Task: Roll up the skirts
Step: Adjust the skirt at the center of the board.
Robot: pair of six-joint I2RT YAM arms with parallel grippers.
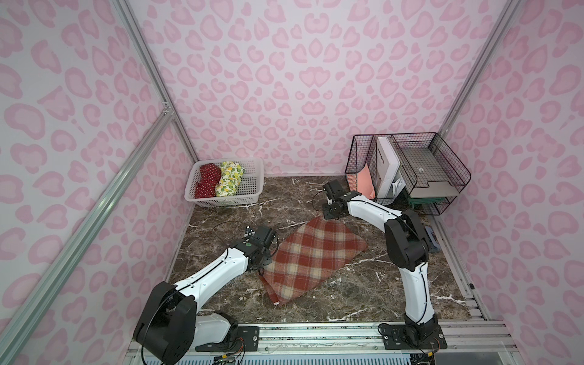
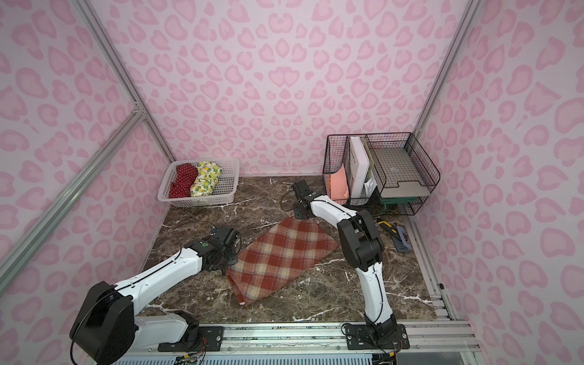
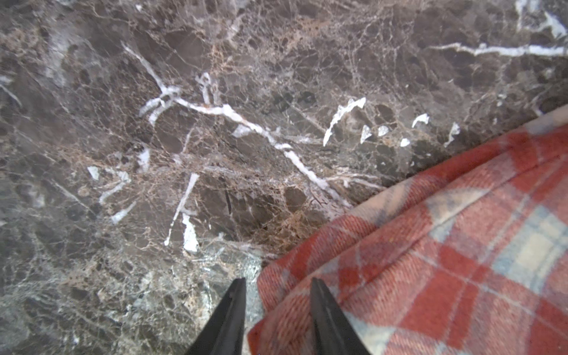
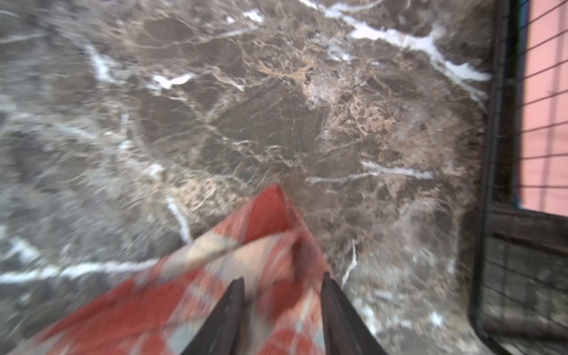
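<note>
The rust-orange and cream plaid skirt [image 1: 316, 256] [image 2: 281, 256] lies flat and slanted on the marble table. My left gripper [image 3: 278, 281] is at its near-left corner, jaws apart, with the cloth's edge [image 3: 445, 246] lying between and under the fingers. My right gripper [image 4: 282, 279] hovers over the far corner [image 4: 246, 246], jaws apart, not clamped on the cloth. The red polka-dot skirt [image 1: 207, 181] and the lemon skirt [image 1: 229, 180] lie rolled side by side in the white basket [image 1: 252, 164].
A black wire desk organiser [image 1: 407, 167] with papers stands at the back right, close to the right arm. Small tools [image 2: 395, 234] lie by the table's right edge. Aluminium rails run along the front.
</note>
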